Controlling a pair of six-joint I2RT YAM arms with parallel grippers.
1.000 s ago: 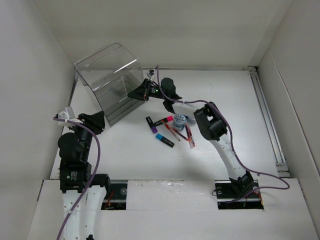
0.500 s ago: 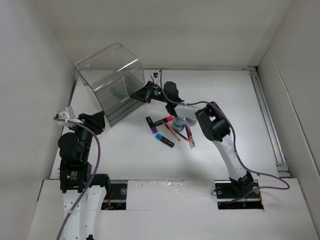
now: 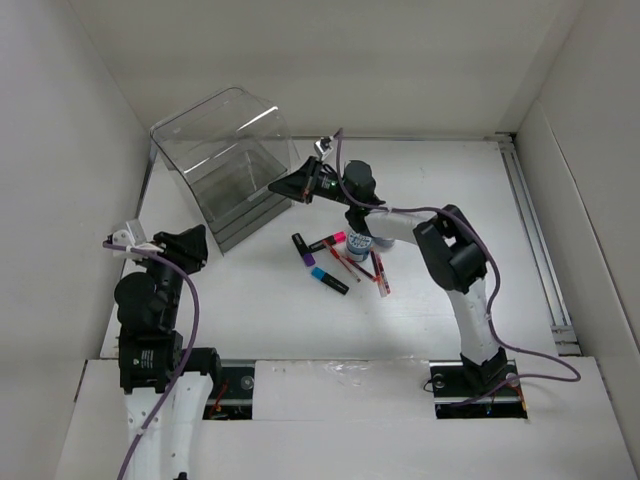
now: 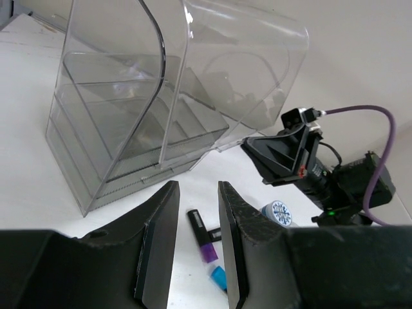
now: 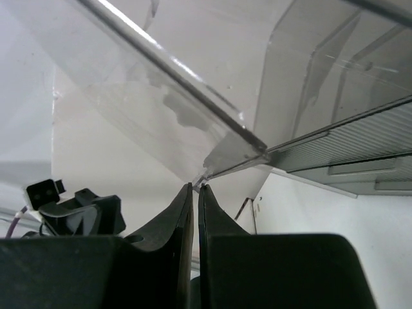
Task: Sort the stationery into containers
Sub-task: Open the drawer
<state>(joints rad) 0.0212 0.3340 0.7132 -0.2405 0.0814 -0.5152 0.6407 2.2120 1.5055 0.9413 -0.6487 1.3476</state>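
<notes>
1. Organizer (image 3: 215,165): 1, clear plastic, at far-left of table (image 3: 450,200). Its lid (image 5: 193,84) is tilted up. Shallow drawers are stacked at the base; can't count them.
2. My R gripper (image 5: 196,188): jaws clenched to a slit on the lid's lower corner, at the organizer's right side.
3. My L gripper (image 4: 196,187): jaws parted w/ nothing between, above the near-left table, well apart from the organizer.
4. Markers: 3, short and black, lying mid-table. These are the purple-cap marker (image 3: 301,248), pink-cap marker (image 3: 329,241) and blue-cap marker (image 3: 328,280).
5. Red pens (image 3: 381,272): at least 2, thin, just right of the markers.
6. Roll (image 4: 278,211): 1 showing, blue-white, beside the pens. Print on top is too small to read.
</notes>
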